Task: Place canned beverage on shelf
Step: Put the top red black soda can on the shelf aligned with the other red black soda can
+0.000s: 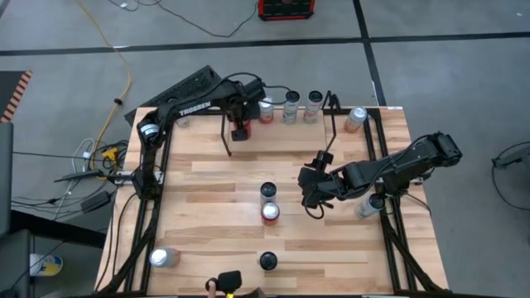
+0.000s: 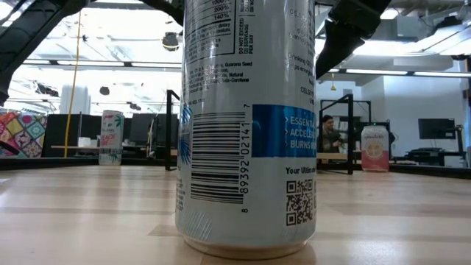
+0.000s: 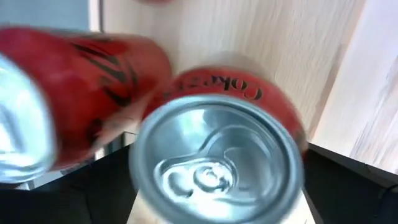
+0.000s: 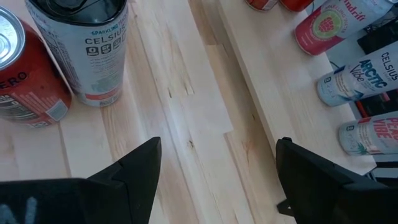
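Left claw (image 1: 241,131) hangs at the far side of the worktop (image 1: 224,190), right at the shelf (image 1: 331,112), and the wrist camera looks straight down on a red cola can (image 3: 217,155) standing between its spread fingers, which are released rather than clamped on it. A second red can (image 3: 68,112) sits just beside it, blurred. From above, three more cans stand in a row along the shelf: a red-and-silver can (image 1: 266,109), then two pale cans (image 1: 291,106) side by side toward the right. Right claw (image 1: 313,194) hovers well above the middle of the worktop, fingers parted wide with bare wood between them, grasping nothing. Near it, a white Celsius can (image 4: 87,50) and a red can (image 4: 28,74) stand touching in the centre. Another pink can (image 1: 356,118) stands at the far right corner, a silver can (image 1: 162,257) stands upright at the near left, and a dark-topped can (image 1: 268,261) stands at the near edge, filling the low camera's picture.
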`<action>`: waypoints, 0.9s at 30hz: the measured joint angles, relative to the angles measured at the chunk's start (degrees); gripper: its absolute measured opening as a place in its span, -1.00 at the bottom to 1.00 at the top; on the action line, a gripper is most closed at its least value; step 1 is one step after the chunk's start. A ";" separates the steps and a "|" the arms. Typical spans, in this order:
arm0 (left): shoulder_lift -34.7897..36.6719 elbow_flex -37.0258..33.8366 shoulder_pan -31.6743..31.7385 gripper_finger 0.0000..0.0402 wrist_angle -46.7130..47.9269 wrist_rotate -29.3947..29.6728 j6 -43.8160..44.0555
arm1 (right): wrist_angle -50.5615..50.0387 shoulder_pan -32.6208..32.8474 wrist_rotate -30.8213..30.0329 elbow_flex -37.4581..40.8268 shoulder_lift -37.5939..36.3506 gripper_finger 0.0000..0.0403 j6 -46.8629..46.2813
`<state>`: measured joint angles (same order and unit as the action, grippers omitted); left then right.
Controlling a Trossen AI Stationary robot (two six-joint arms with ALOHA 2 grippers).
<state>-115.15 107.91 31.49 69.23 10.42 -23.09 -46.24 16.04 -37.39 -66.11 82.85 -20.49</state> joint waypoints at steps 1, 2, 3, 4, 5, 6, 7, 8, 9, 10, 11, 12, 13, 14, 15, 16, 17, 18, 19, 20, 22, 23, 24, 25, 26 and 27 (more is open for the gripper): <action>0.00 1.23 -0.05 0.91 0.61 0.03 0.15 | 0.00 -0.06 0.00 0.00 0.00 0.44 -0.02; 0.00 2.51 -0.10 0.91 1.32 0.05 0.35 | 0.00 -0.07 0.00 0.00 0.00 0.44 -0.02; 0.00 4.21 -0.17 0.91 2.32 0.18 0.60 | 0.00 -0.07 0.00 0.00 0.00 0.44 -0.02; 0.00 5.97 -0.19 0.91 3.39 0.68 0.91 | 0.02 -0.07 -0.02 0.00 0.00 0.44 -0.02; 0.00 7.70 -0.39 0.91 4.52 1.36 1.23 | 0.02 -0.07 0.00 0.00 0.00 0.44 -0.04; 0.02 9.48 -0.50 0.91 5.90 2.24 1.41 | 0.02 -0.07 0.00 0.00 0.00 0.44 -0.25; 0.02 11.09 -0.70 0.91 7.36 3.14 1.89 | 0.02 -0.07 0.00 0.00 0.00 0.44 -0.44; 0.02 12.68 -0.88 0.91 8.98 3.90 2.54 | 0.02 -0.07 0.00 0.00 0.00 0.44 -0.45; 0.02 14.41 -1.08 0.91 10.81 4.37 3.24 | 0.02 -0.07 0.00 0.00 0.00 0.44 -0.45; 0.02 15.98 -1.29 0.91 12.61 4.25 4.43 | 0.02 -0.07 0.00 0.00 0.00 0.44 -0.45; 0.14 17.27 -1.56 0.91 14.23 3.35 5.86 | 0.02 -0.07 0.00 0.00 0.00 0.44 -0.46; 0.65 17.97 -1.77 0.91 15.65 1.54 7.21 | 0.04 -0.07 0.01 0.00 0.00 0.44 -0.46; 1.31 18.02 -2.03 0.92 16.76 -0.53 8.24 | 0.04 -0.07 0.00 0.00 0.00 0.44 -0.46; 2.25 17.57 -2.46 0.92 17.21 -1.93 9.04 | 0.02 -0.07 0.00 0.01 0.00 0.44 -0.45; 3.38 16.95 -3.11 0.91 17.08 -2.67 9.47 | 0.04 -0.07 0.00 0.00 0.00 0.44 -0.44; 4.77 16.00 -3.78 0.91 16.68 -2.60 9.73 | 0.03 -0.07 0.02 0.00 0.00 0.44 -0.44; 6.00 15.04 -4.56 0.90 16.36 -1.77 9.85 | 0.00 -0.07 0.02 0.00 0.00 0.44 -0.44; 7.21 14.00 -5.32 0.88 15.60 -1.07 10.00 | 0.02 -0.07 0.02 0.00 0.00 0.44 -0.43; 8.48 12.68 -5.89 0.85 14.07 -1.23 10.05 | 0.04 -0.07 0.02 0.00 0.00 0.44 -0.29; 9.49 11.27 -6.39 0.82 12.40 -2.41 9.90 | 0.07 -0.05 0.02 0.00 0.00 0.44 -0.15; 10.80 8.31 -7.32 0.72 10.35 -5.08 9.44 | 0.07 -0.03 0.02 0.01 0.00 0.44 -0.02; 11.23 6.92 -7.56 0.66 9.43 -5.73 9.34 | 0.04 -0.03 0.04 0.01 0.00 0.44 0.00; 11.46 5.55 -7.73 0.57 8.74 -5.64 9.39 | 0.04 -0.03 0.02 0.00 0.00 0.44 0.00; 11.54 4.13 -7.94 0.48 8.20 -5.31 9.46 | 0.04 -0.03 0.02 0.00 0.00 0.44 0.00; 11.56 2.50 -7.98 0.38 7.74 -4.80 9.48 | 0.04 -0.03 0.02 0.00 0.00 0.44 0.00; 11.56 1.06 -7.98 0.26 7.24 -4.09 9.33 | 0.04 -0.03 0.02 0.00 0.00 0.44 0.02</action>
<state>-103.59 108.97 23.51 76.47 6.33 -13.77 -46.19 16.01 -37.36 -66.11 82.85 -20.47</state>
